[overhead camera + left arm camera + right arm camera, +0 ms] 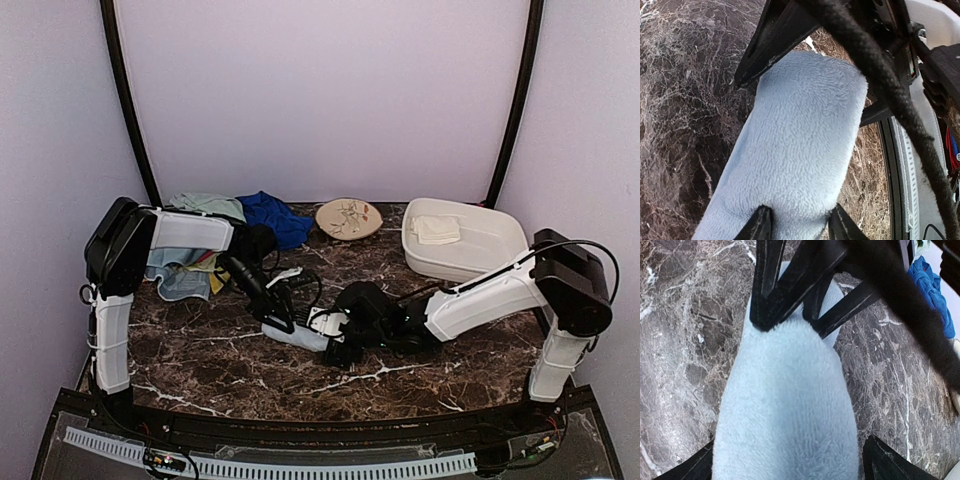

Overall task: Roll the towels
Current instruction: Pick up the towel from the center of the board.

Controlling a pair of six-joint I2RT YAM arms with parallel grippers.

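Note:
A rolled light blue towel (303, 338) lies on the dark marble table (200, 350), between my two grippers. In the left wrist view the roll (800, 150) fills the frame, and my left gripper (799, 226) pinches its near end, both fingertips dented into the pile. My right gripper (790, 465) straddles the other end of the roll (785, 405), open, with a gap between its right finger (887, 462) and the cloth. Loose towels are piled at the back left: pale green (205, 205), royal blue (272, 215), light blue (178, 282). A cream-white towel (435, 228) lies in the tub.
A white plastic tub (485, 255) stands at the back right. A round beige patterned plate (348, 218) sits at the back centre. Both arms meet near the table's middle, and cables trail by the left gripper (280, 322).

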